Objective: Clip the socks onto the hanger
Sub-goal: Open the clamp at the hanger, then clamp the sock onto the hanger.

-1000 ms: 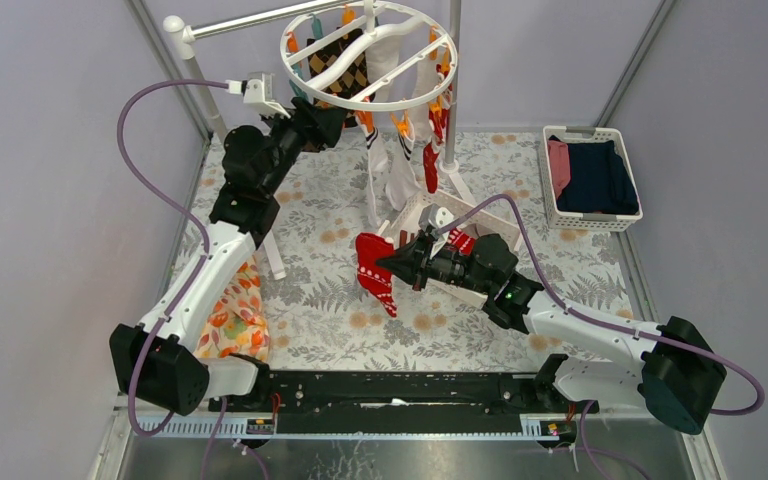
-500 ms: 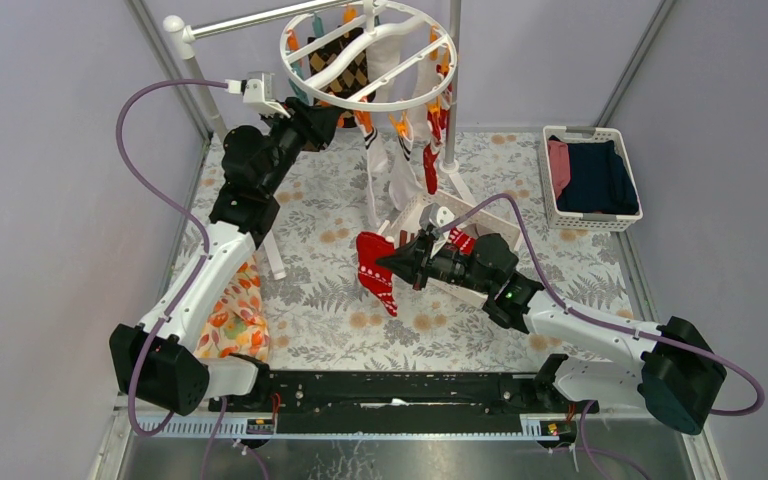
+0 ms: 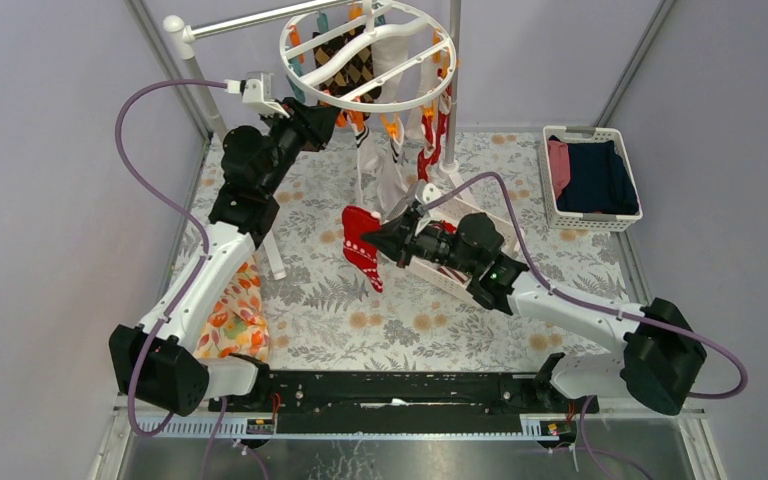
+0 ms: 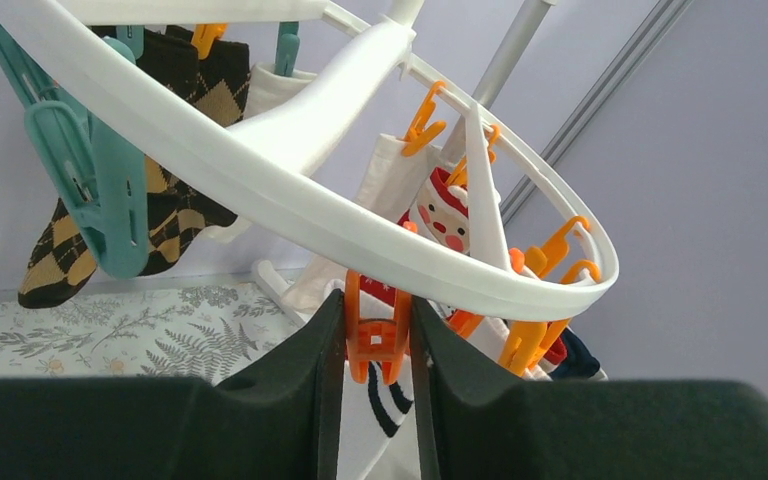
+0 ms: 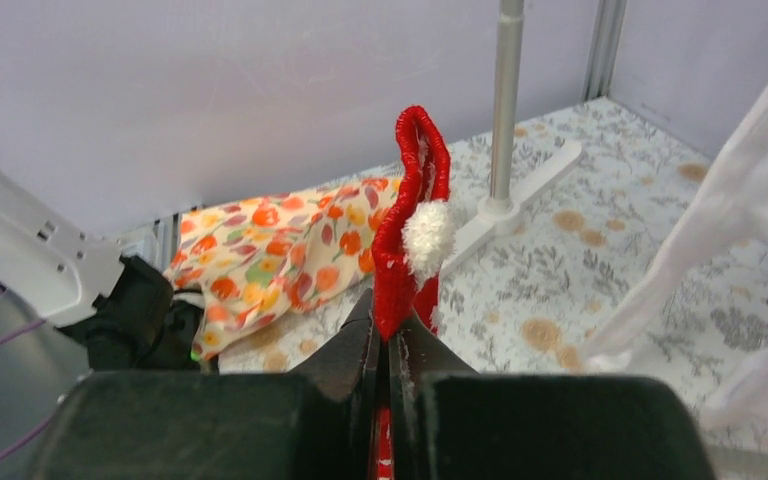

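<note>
Top view: red sock (image 3: pixel 362 245) held mid-frame, hanger (image 3: pixel 283 42) at top centre; left wrist: left pincer (image 4: pixel 375 340) clamped on orange clip (image 4: pixel 377 338), could slip off; right wrist: right pincer (image 5: pixel 388 350) clenched on sock edge, thin bite may drop it.

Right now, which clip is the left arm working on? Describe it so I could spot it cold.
Start at the round white hanger hung high at the back. Under the near-left stretch of its rim hangs an orange clip. It alone sits between the black fingers of the left gripper; neighbouring orange clips hang free.
</note>
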